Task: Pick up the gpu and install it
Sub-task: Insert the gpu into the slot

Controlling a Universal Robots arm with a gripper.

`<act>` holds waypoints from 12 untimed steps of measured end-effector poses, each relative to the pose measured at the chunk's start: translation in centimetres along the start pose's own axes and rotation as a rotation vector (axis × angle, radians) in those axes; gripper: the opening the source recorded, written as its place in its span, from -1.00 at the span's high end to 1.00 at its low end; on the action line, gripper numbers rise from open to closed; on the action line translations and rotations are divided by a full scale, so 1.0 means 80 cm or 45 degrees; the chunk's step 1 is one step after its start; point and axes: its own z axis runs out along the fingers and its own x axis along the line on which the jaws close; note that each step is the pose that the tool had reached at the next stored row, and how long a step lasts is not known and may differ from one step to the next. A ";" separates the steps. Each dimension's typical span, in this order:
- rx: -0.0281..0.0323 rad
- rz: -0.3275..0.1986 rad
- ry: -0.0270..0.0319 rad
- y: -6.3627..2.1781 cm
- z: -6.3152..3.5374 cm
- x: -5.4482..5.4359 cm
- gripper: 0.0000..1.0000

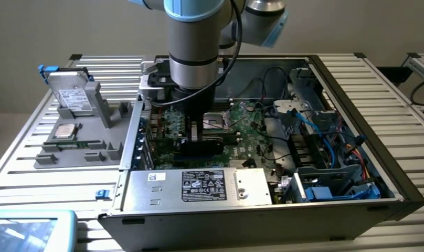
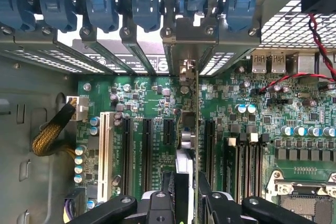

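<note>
Item: open computer case (image 1: 380, 157), lying on its side on a slatted metal tabletop (image 1: 408, 94), interior facing up.

End effector (image 1: 194, 137): lowered into the case over the green motherboard (image 1: 251, 123), on the side of the exterior view's left. In the wrist view the end effector (image 2: 191, 192) has its two black fingers (image 2: 169, 184) closed on the gpu (image 2: 195, 129), one on each face of the card. The jaws stand at a narrow, card-thick gap.

Gpu: held on edge, upright, seen edge-on in the wrist view as a thin green line running between the expansion slots (image 2: 147, 150) toward the rear brackets (image 2: 184, 51). Its metal bracket end (image 2: 184, 69) sits near the opening in the row of rear slot covers. Whether the card's lower edge is seated in a slot cannot be told. In the exterior view the gpu (image 1: 198, 147) shows as a dark block under the arm.

Other contents of case: blue retention clips (image 2: 100, 6) along the rear wall; white slot (image 2: 105, 150); processor socket (image 1: 215, 123); red and black wires (image 2: 294, 74); blue cables (image 1: 331, 131); power supply (image 1: 198, 186) with a white label at the near wall.

Beside the case, at the exterior view's left: grey fixture tray (image 1: 79, 157) carrying an upright hard drive (image 1: 72, 97) and a flat chip module (image 1: 65, 131).
</note>
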 end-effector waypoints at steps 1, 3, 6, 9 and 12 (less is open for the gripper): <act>0.0000 0.000 0.0000 0.000 0.000 0.000 0.44; -0.0001 0.000 -0.0001 -0.001 0.000 0.000 0.44; -0.0010 0.001 -0.0006 -0.001 0.000 0.000 0.44; -0.0010 0.000 -0.0007 -0.001 0.000 0.000 0.44; -0.0010 0.000 -0.0006 -0.001 0.000 0.000 0.44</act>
